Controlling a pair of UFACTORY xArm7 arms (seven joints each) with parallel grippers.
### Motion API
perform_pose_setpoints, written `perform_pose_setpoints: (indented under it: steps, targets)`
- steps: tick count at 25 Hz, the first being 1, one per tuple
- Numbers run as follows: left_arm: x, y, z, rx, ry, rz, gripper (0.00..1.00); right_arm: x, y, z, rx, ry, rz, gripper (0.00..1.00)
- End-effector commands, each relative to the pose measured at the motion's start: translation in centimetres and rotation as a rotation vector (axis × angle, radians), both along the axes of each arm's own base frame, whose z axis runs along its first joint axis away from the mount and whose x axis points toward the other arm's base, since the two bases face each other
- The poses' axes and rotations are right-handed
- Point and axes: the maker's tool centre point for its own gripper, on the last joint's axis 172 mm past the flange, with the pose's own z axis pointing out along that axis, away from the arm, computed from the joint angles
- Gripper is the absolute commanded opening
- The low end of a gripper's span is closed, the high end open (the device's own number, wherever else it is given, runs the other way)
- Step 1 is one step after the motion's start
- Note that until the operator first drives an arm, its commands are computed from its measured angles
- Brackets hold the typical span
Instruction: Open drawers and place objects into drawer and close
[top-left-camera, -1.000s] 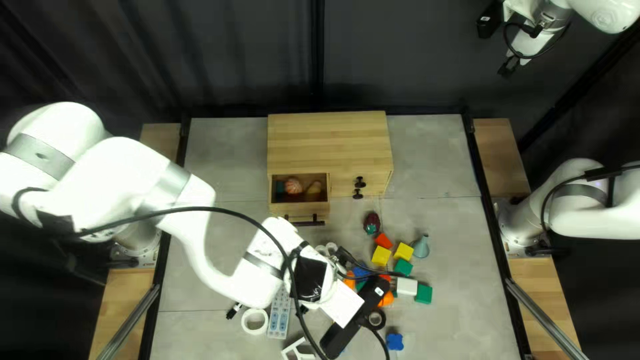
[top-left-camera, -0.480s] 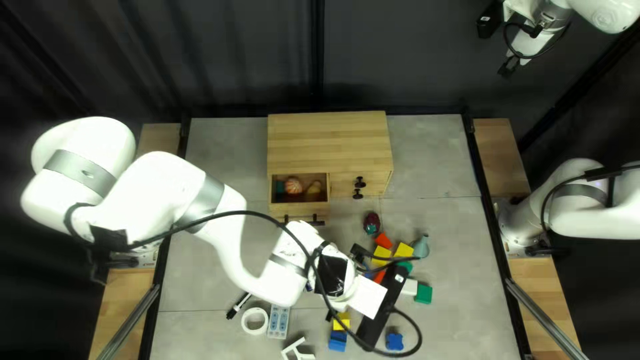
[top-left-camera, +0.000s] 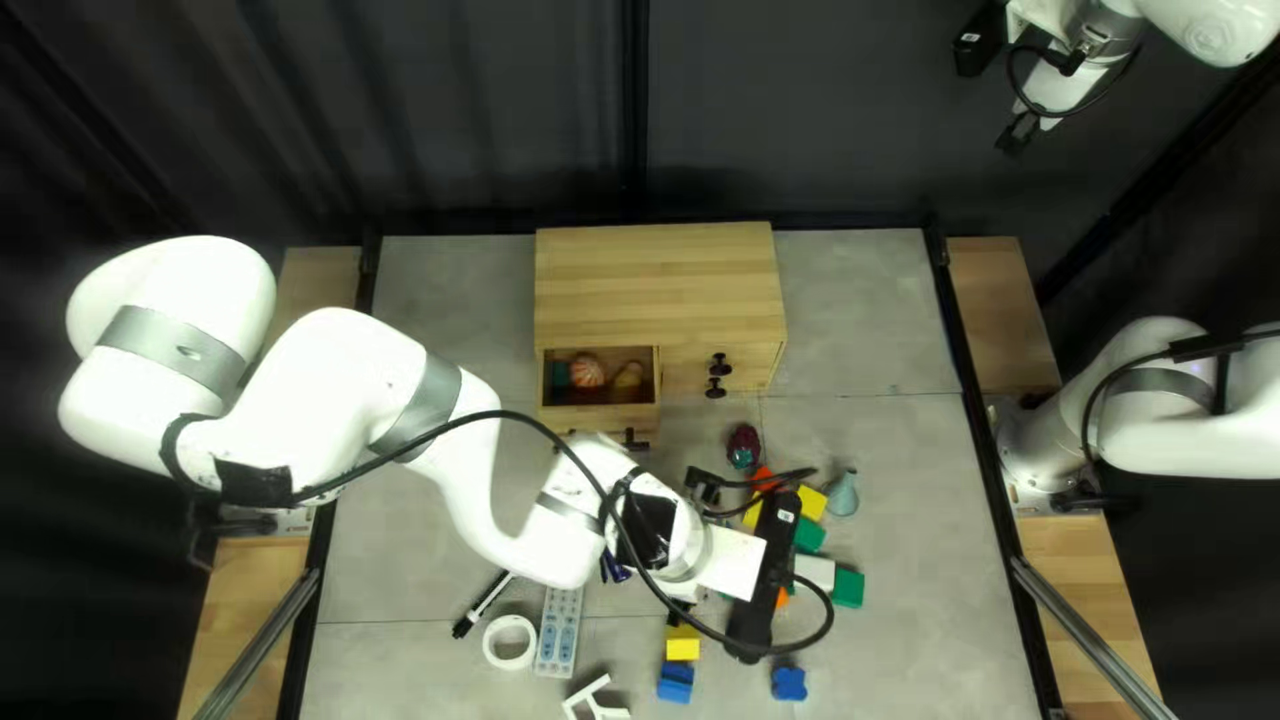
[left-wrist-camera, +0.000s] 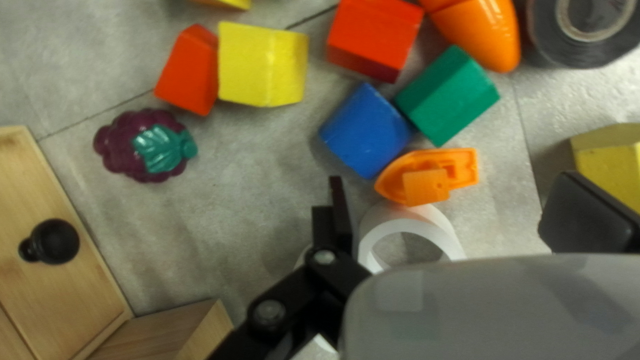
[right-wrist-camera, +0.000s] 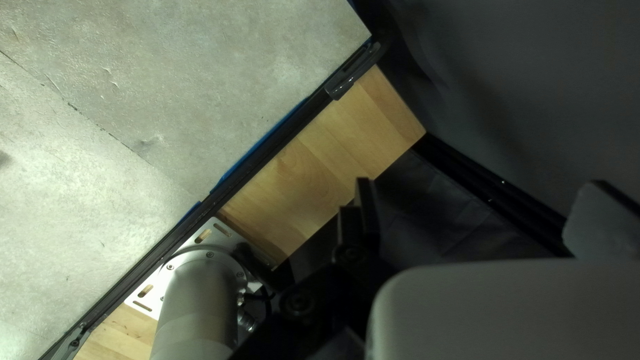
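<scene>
- Jaws of the left gripper [top-left-camera: 731,563] stand wide apart, released; a white ring [left-wrist-camera: 407,230] shows between the fingers, ungrasped.
- Jaws of the right gripper [top-left-camera: 1024,131] are parted too, with nothing between them; it hangs raised beyond the far right of the table, near the dark curtain [top-left-camera: 854,134].
- One drawer [top-left-camera: 600,424] stands pulled out from the left part of the wooden cabinet [top-left-camera: 660,287]; inside sit a pinkish striped ball [top-left-camera: 586,371], a tan rounded thing [top-left-camera: 628,379] at its right and something dark green [top-left-camera: 559,375] at its left.
- Right of that drawer, the cabinet's front bears two black knobs [top-left-camera: 720,364]; it is closed.
- Purple grapes with a green leaf [left-wrist-camera: 153,147] lie on the table in front of the cabinet; just beside them is a red wedge [left-wrist-camera: 190,70], up against a yellow block [left-wrist-camera: 263,65].
- Ahead of the left gripper are a blue block [left-wrist-camera: 367,130], a green block [left-wrist-camera: 447,97] and a red block [left-wrist-camera: 375,37]; an orange toy boat [left-wrist-camera: 427,177] lies by the blue one, near the ring.
- Toward the near edge lie a white tape roll [top-left-camera: 510,642], a black-and-white marker [top-left-camera: 480,607] and a pale remote [top-left-camera: 559,631]; a blue flower-shaped piece [top-left-camera: 790,683] lies farther right.
</scene>
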Motion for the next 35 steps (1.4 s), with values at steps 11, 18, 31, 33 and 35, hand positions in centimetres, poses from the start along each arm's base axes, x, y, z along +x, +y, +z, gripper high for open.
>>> perform_pose_setpoints:
  steps: [11,18,31,33,35]
  targets:
    - [0.1,1.1,-2.1,-0.048,0.048,0.175,0.75,0.0,0.0,0.0,0.0,0.0,0.0,1.0]
    - [-0.1,1.2,-2.5,-0.06,0.052,0.191,0.12,0.0,0.0,0.0,0.0,0.0,0.0,1.0]
    - [-1.1,0.9,3.2,-0.019,0.028,0.167,0.0,0.0,0.0,0.0,0.0,0.0,0.0,1.0]
    - [-1.6,1.2,5.4,0.002,0.023,0.164,0.0,0.0,0.0,0.0,0.0,0.0,0.0,1.0]
    - [-2.1,1.6,7.0,0.014,0.016,0.16,0.0,0.0,0.0,0.0,0.0,0.0,0.0,1.0]
